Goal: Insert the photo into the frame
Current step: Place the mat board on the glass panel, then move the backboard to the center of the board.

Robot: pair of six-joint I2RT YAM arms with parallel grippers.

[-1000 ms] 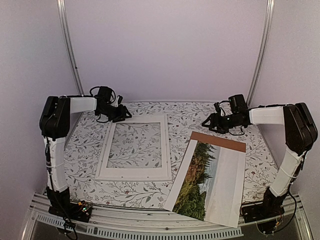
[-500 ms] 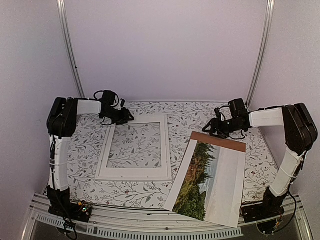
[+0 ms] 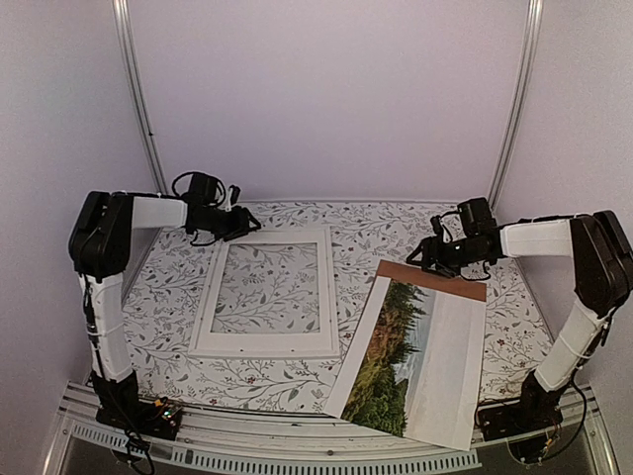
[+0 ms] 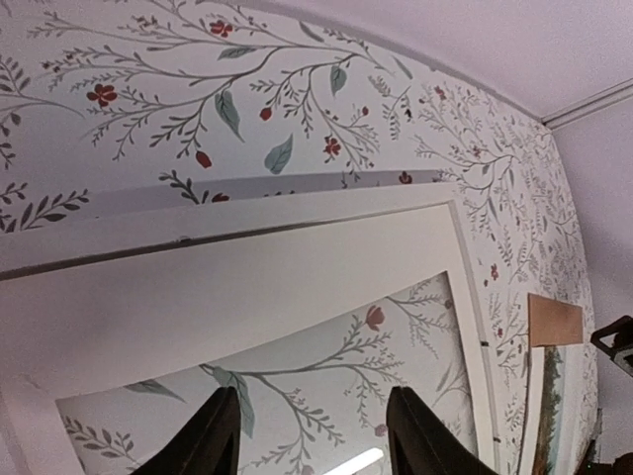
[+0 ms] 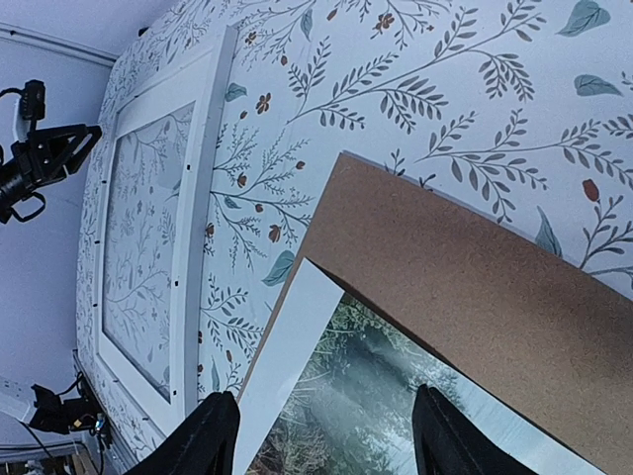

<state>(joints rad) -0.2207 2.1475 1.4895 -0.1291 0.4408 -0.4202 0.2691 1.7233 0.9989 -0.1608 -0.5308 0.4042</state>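
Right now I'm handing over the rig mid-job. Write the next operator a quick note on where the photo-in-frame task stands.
Left gripper: open, empty, over the frame at its far edge.
Right gripper: open, empty, over the far end of the photo and brown backing board.
Frame lies flat, centre-left; photo lies on the board to its right.
Done: nothing placed.
Left: pick up the photo, lay it in the frame.
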